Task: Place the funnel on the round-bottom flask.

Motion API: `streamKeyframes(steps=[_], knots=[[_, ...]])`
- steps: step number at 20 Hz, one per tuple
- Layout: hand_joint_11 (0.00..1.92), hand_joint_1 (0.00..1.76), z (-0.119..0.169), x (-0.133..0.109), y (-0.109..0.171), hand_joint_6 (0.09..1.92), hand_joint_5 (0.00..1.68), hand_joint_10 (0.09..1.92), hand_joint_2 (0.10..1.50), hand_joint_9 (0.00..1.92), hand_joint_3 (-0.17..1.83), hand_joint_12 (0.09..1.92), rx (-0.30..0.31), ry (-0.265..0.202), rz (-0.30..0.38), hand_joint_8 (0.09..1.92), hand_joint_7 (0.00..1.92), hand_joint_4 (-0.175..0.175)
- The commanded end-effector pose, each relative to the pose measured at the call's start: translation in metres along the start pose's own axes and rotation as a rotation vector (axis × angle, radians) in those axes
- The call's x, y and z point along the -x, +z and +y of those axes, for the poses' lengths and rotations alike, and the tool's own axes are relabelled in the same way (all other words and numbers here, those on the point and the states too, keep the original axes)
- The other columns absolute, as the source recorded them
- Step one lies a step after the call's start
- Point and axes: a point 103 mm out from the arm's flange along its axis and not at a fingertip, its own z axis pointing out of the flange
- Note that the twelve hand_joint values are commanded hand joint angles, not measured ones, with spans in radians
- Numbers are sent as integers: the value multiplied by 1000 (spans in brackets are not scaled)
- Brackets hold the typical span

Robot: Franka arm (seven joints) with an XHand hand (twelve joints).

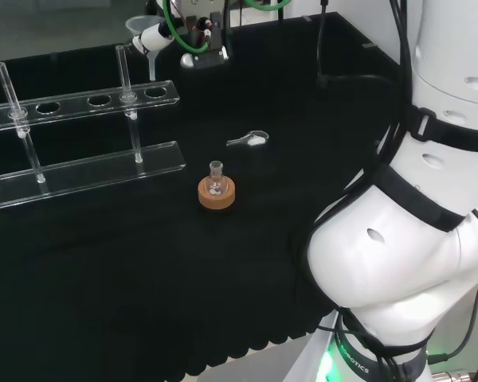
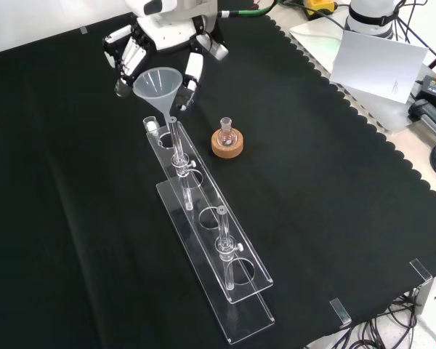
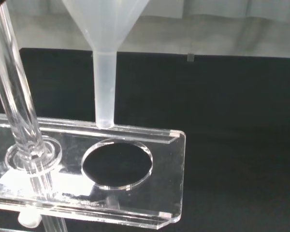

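Observation:
A translucent white funnel (image 2: 158,83) hangs in the air, held by the hand (image 2: 162,33) with fingers (image 2: 191,75) curled on either side of its cone. Its stem (image 3: 105,89) points down, ending just above the end hole (image 3: 117,164) of the clear rack. In the head view the funnel (image 1: 143,32) is at the far back, left of the hand (image 1: 201,41). The small round-bottom flask (image 2: 226,130) stands upright on a cork ring (image 2: 226,147), to the right of the funnel in the front view. In the head view the flask (image 1: 216,182) is near the middle of the cloth, well nearer than the hand.
A long clear test tube rack (image 2: 216,270) holds two upright tubes (image 2: 177,149) (image 2: 224,240); one tube (image 3: 19,108) stands close beside the stem. A small white scoop (image 1: 251,141) lies behind the flask. Paper and cables (image 2: 381,62) lie past the cloth's scalloped edge.

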Motion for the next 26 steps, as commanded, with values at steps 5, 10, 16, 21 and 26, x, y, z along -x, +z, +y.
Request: streamKeyframes(steps=[5, 10, 16, 21, 26], knots=[[146, 613, -44, 12, -39, 107, 734, 355, 763, 935, 86, 1476, 75, 12, -45, 582, 964, 27], [145, 612, -67, 23, -44, 111, 735, 349, 760, 937, 90, 1477, 78, 40, -62, 576, 968, 27], [145, 609, -93, 35, -40, 114, 736, 344, 758, 938, 95, 1477, 65, 68, -86, 569, 972, 27], [146, 607, -111, 39, -31, 118, 738, 340, 756, 940, 99, 1477, 51, 99, -98, 565, 975, 29], [149, 605, -127, 43, -16, 121, 739, 336, 754, 941, 105, 1476, 35, 122, -110, 559, 978, 29]])
